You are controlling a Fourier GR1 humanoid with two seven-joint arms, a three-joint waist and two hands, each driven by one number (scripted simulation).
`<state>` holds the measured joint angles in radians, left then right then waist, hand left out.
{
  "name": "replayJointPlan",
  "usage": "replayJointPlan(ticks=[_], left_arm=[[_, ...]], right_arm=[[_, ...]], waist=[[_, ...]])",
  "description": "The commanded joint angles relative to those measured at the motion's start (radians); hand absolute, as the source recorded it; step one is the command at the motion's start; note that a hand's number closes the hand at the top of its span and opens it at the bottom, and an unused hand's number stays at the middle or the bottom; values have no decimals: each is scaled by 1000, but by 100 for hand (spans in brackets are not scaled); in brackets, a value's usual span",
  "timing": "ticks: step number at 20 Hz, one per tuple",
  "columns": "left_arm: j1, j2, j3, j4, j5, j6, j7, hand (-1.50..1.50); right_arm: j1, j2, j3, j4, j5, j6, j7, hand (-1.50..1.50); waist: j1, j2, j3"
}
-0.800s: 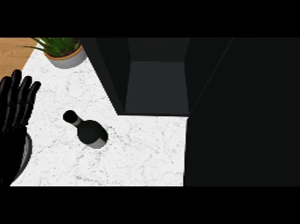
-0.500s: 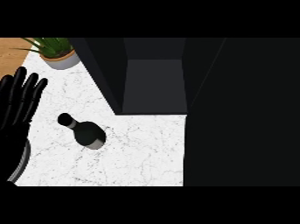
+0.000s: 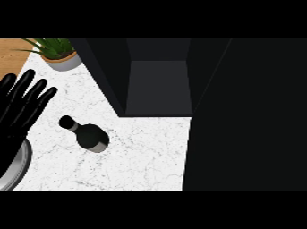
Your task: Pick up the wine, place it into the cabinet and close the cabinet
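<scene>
1. Change since the earlier frames: my left hand sits slightly further into the view from the left edge, and its fingertips reach a little higher. The wine bottle stays at about the same spot on the counter.

2. Left hand: the fingers are straight and spread apart, pointing up the view. They hold nothing. The hand is near the bottle, to its left, and clear of it.

3. Wine bottle: it is on the white marble counter, in front of the cabinet opening and left of it. It touches neither the hand nor the cabinet. Its dark cap points to the upper left of the view.

4. Cabinet: it is open, and I see a dark grey inner floor between dark walls. A large dark area fills the right side of the view; I cannot tell what it is.

5. Other items: a potted plant stands at the counter's far left corner. A grey plate shows its rim at the lower left, partly hidden under my left hand.
</scene>
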<state>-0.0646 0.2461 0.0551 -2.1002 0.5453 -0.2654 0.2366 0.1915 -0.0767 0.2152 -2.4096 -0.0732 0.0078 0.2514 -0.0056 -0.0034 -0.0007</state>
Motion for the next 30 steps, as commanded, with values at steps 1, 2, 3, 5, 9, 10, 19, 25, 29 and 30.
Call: replayJointPlan(ticks=[1, 2, 3, 5, 9, 10, 19, 25, 29, 30], left_arm=[[-71, 8, 12, -20, 60, 54, 105, -150], [-55, 36, 44, -65, 130, 54, 152, -150], [35, 3, -6, -193, 73, 99, 168, -150], [-95, 51, 63, -115, 141, 106, 214, -150], [-13, 25, 39, -201, 110, 130, 227, -150], [-94, 69, 61, -173, 151, 185, 308, -150], [13, 11, 40, -161, 64, 123, 239, -150], [-37, 51, 93, -70, 88, 88, 249, -150], [19, -4, 54, -55, 24, 74, 192, -150], [-3, 0, 57, -23, 10, 59, 169, -150]], right_arm=[[12, 40, 122, -117, 81, -58, 113, -150], [25, 15, 115, -181, 59, -51, 176, -150], [24, -1, 86, -223, 45, -50, 203, -150], [-34, 13, 106, -164, 64, -54, 202, -150], [-83, 35, 176, -225, 172, -140, 304, -150], [-77, 15, 182, -281, 142, -139, 365, -150], [-150, 3, 241, -263, 222, -220, 427, -150], [-168, -26, 296, -256, 255, -247, 419, -150], [-190, -21, 334, -251, 300, -299, 447, -150], [-192, -30, 335, -272, 301, -306, 443, -150]], waist=[[1, 1, 0], [3, 0, 0], [8, -1, 1], [4, 2, 1], [6, 0, 0], [0, 0, 0], [-1, 0, -1], [-6, 0, -1], [-4, -1, -1], [-11, -2, -2]])
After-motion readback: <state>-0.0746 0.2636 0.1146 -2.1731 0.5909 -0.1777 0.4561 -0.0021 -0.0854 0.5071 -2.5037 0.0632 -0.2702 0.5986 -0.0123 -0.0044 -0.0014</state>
